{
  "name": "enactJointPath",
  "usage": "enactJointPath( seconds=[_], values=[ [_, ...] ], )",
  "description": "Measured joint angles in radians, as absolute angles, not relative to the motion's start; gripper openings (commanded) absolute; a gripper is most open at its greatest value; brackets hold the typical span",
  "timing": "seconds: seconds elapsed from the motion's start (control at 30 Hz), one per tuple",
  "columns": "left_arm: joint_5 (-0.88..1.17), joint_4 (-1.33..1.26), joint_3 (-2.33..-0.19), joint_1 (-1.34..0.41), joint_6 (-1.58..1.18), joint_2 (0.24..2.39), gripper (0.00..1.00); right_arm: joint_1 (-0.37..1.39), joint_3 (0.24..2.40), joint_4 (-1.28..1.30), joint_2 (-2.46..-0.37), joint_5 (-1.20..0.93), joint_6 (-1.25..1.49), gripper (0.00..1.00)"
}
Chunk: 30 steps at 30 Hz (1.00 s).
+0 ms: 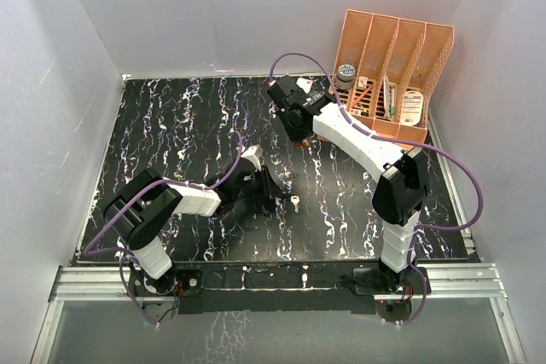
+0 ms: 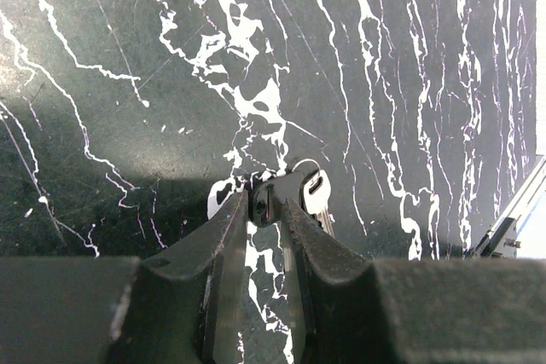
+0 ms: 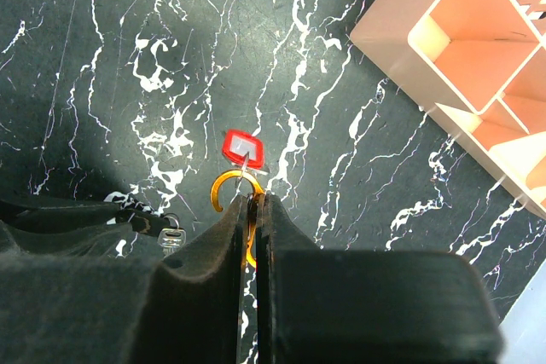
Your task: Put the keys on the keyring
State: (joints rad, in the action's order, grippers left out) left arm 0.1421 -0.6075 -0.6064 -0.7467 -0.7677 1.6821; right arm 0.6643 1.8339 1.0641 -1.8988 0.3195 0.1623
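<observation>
currently right gripper pinches the keyring, red-headed key touching it, and left gripper is closing on the silver-headed key's black fob.

2 keys, 1 keyring, 1 rack, 2 arms.

Bright, even light — soft shadows

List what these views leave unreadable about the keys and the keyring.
- Right wrist: the lower half of the keyring is hidden between the fingers of the right claw. Whether the red key is threaded is unclear.
- Left wrist: the silver-headed key's black fob is partly covered by the left claw.
- Top external: the contents of the orange organiser are too small to identify.
</observation>
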Motion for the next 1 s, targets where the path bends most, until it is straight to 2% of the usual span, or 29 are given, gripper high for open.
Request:
enactJointPath(
  seconds=[0.47, 0.6, 0.77, 1.0],
  values=[
    [0.170, -0.636, -0.606, -0.741, -0.772, 1.713, 0.17, 0.661, 1.834, 1.064, -1.899, 0.323, 0.162, 0.00],
    [0.173, -0.641, -0.606, -0.741, -0.771, 1.714, 0.12, 0.660, 1.834, 1.064, -1.899, 0.323, 0.162, 0.00],
    [0.181, -0.667, -0.603, -0.741, -0.775, 1.715, 0.00, 0.660, 1.833, 1.061, -1.899, 0.323, 0.162, 0.00],
    [0.191, -0.757, -0.562, -0.741, -0.778, 1.713, 0.00, 0.660, 1.803, 1.045, -1.897, 0.323, 0.162, 0.00]
  ],
)
